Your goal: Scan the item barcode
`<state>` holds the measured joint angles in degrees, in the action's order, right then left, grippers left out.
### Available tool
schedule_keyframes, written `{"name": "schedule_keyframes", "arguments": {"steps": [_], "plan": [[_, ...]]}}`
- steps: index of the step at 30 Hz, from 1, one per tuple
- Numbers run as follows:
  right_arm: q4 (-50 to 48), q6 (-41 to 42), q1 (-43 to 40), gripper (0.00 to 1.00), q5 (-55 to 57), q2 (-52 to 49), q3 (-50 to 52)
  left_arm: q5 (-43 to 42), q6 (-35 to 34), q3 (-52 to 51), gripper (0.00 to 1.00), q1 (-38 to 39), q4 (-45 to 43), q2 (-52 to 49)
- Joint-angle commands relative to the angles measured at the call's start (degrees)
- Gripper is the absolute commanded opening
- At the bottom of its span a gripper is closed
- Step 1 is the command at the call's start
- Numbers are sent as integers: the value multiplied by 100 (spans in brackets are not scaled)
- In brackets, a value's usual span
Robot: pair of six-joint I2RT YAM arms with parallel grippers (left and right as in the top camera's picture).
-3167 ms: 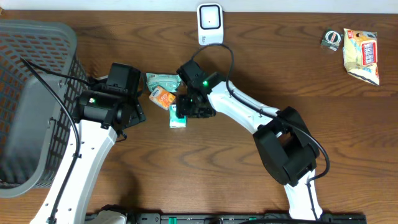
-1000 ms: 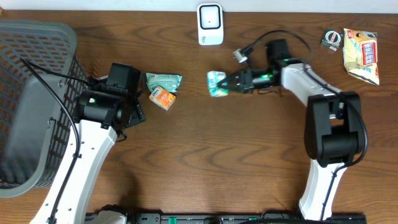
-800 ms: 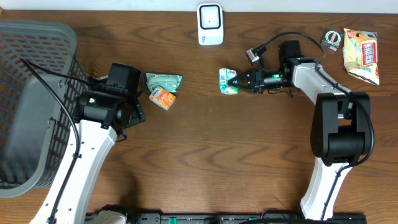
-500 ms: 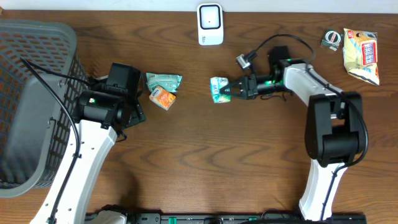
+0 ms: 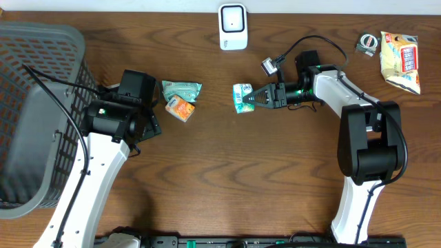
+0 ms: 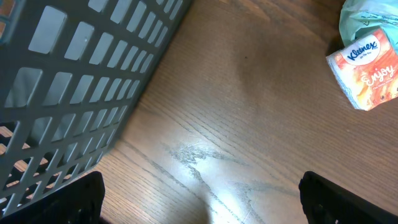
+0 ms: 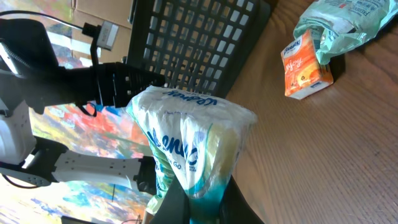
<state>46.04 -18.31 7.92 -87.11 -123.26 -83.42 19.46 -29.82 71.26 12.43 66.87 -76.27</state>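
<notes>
Green-and-white tissue pack [image 7: 193, 143], pinched between the jaws at its lower end. Beyond the jaws, on tabletop [image 7: 323, 155]: orange pack [image 7: 305, 67], green packet [image 7: 339, 25], basket [image 7: 193, 37].

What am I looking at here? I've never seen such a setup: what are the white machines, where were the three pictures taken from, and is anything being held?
These are two robot arms at a wooden table, each ending in a two-finger gripper. One picture looks down from above. The other two come from small cameras on the wrists. The right gripper is shut on a green and white tissue pack, near a white scanner. The left gripper is open and empty, beside a gray basket. On the table lie an orange tissue pack, a green packet, a snack bag and a small roll.
</notes>
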Motion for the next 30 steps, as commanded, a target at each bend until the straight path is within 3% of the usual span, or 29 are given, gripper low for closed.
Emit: {"name": "schedule_keyframes", "arguments": {"steps": [1,30], "plan": [[4,-146,-33,1,-229,133,24,74,-31,20,98,-31,15,31],[-20,-146,114,1,-232,133,24,74,-31,20,98,-31,15,31]]}}
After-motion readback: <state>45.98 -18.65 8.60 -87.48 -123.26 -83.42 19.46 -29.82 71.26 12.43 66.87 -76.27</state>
